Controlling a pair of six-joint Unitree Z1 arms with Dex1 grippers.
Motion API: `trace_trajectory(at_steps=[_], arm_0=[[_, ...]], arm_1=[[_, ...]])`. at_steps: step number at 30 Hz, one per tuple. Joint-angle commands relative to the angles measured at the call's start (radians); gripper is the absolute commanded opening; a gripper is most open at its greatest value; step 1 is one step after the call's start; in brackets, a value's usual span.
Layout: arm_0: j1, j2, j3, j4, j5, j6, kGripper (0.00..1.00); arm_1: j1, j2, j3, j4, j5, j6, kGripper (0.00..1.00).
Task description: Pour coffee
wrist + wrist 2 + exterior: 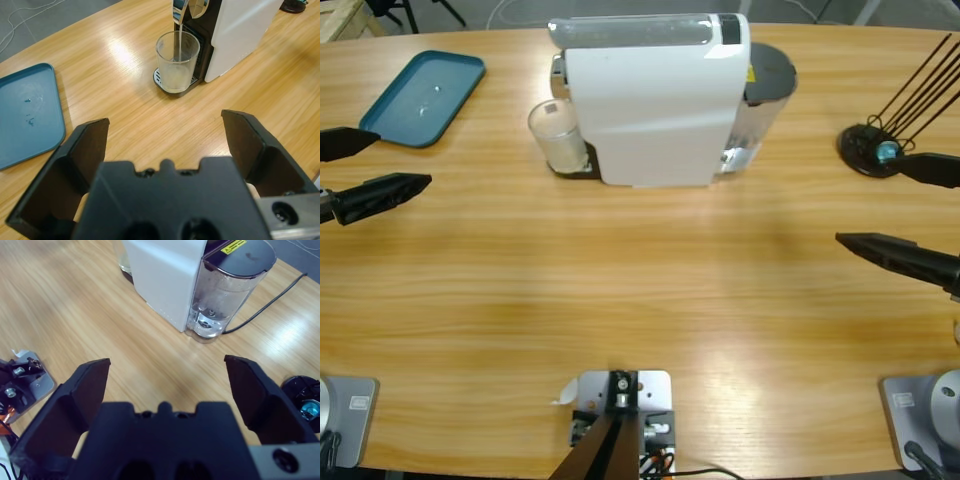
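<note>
A clear glass tumbler (558, 135) (177, 60) stands on the black drip tray (161, 85) under the spout of the white coffee machine (650, 100) (240, 30) (165, 275). A thin pale stream runs from the spout into the glass, which pale coffee (175, 80) fills to about half. My left gripper (404, 158) (165, 122) is open and holds nothing, well to the left of the glass and pointed at it. My right gripper (868, 198) (166, 362) is open too, at the table's right side, facing the machine's back.
A teal tray (425, 97) (25, 115) lies at the back left. The machine's clear water tank (765, 90) (225, 290) sits on its right side, with a black cable (270, 300) behind. A black stand with thin rods (875, 150) (302, 395) is at the back right.
</note>
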State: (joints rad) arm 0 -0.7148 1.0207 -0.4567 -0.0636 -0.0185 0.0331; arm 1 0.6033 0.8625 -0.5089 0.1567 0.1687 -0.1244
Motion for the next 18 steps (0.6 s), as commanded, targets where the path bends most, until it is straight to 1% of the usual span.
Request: trace_trajectory(at_steps=[1,18], arm_0=[[0.003,0.008,0.036,-0.016,-0.016,0.013,0.968],[0.003,0.015,0.039,-0.024,-0.016,0.014,0.968]], arm_1=[[0.018,0.033,0.041,-0.019,0.014,0.012,1.0],[0.024,0.046,0.041,-0.019,0.014,0.017,1.0]])
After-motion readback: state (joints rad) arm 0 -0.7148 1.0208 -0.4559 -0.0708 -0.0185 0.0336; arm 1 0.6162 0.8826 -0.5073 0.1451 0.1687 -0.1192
